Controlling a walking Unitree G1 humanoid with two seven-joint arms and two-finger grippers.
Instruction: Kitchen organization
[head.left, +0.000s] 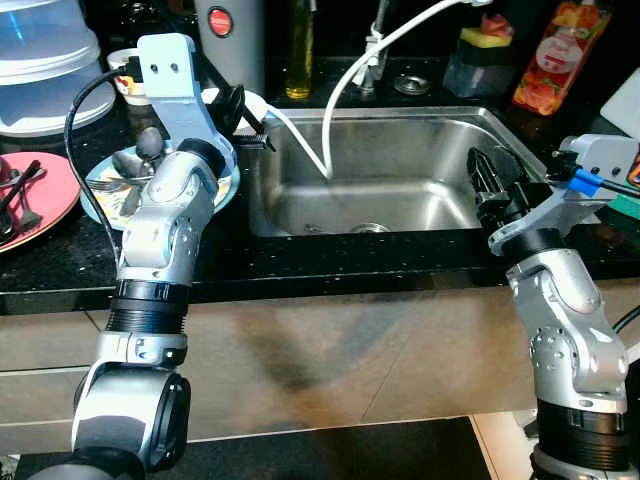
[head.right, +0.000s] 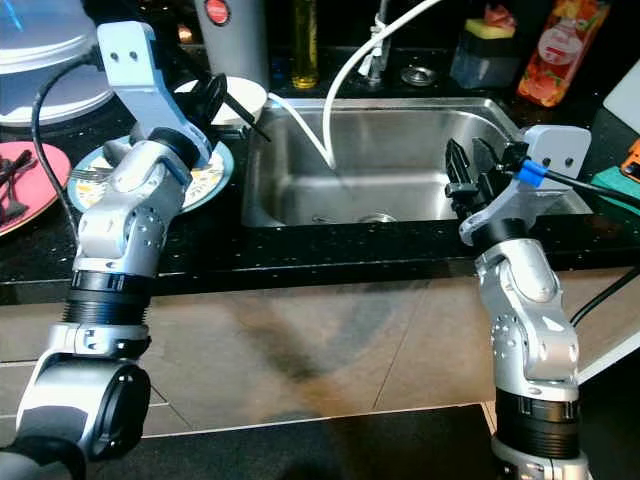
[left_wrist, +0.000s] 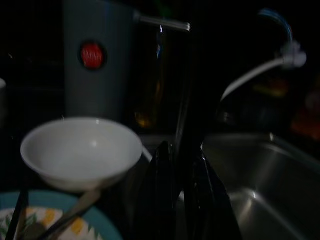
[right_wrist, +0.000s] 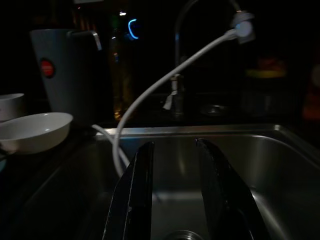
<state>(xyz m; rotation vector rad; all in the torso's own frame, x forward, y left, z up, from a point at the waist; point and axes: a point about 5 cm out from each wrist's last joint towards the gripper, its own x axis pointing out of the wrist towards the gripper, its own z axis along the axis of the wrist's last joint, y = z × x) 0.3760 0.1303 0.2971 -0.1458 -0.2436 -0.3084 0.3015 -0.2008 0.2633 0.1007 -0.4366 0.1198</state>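
Observation:
My left gripper (head.left: 240, 108) hovers over the counter at the sink's left rim, just in front of a white bowl (left_wrist: 82, 150). Its fingers (left_wrist: 160, 190) stand close together, with a long dark utensil held between them. Under that arm lies a blue-rimmed patterned plate (head.left: 105, 190) with spoons on it. My right gripper (right_wrist: 175, 200) is open above the right side of the steel sink (head.left: 400, 170), pointing across the basin with nothing between its fingers. A white faucet hose (head.left: 340, 90) hangs down into the sink.
A pink plate (head.left: 40, 195) with dark cutlery lies at the far left, with clear plastic containers (head.left: 45, 60) behind it. Along the back stand a grey cup (head.left: 228, 30) with a red dot, an oil bottle (head.left: 298, 60), a sponge holder (head.left: 480, 50) and an orange bottle (head.left: 548, 60).

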